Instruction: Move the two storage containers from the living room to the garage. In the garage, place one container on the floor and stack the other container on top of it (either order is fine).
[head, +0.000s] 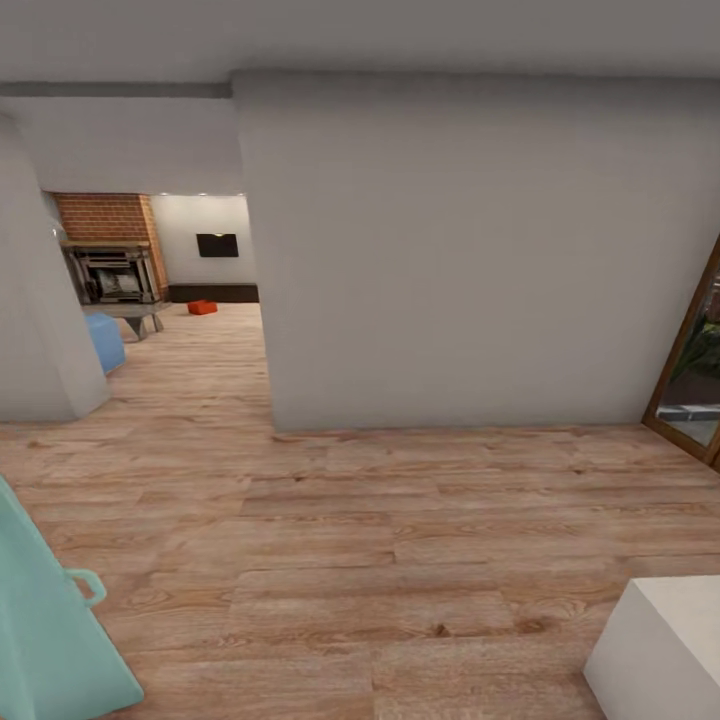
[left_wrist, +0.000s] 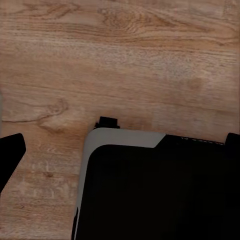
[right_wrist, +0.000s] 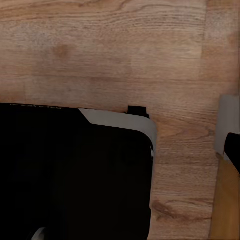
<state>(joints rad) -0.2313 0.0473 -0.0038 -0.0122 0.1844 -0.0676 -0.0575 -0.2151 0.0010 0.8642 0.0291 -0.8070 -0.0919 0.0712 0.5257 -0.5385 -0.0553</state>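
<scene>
Head view: one orange-red storage container lies on the living room's plank floor, near the brick fireplace. Wrist views: dark robot base over planks; each hand's state cannot be told.

Orange-red storage container, red-brick fireplace, light wood plank flooring

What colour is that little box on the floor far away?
Orange-red; the small rectangular storage container shows best in the head view.
</scene>
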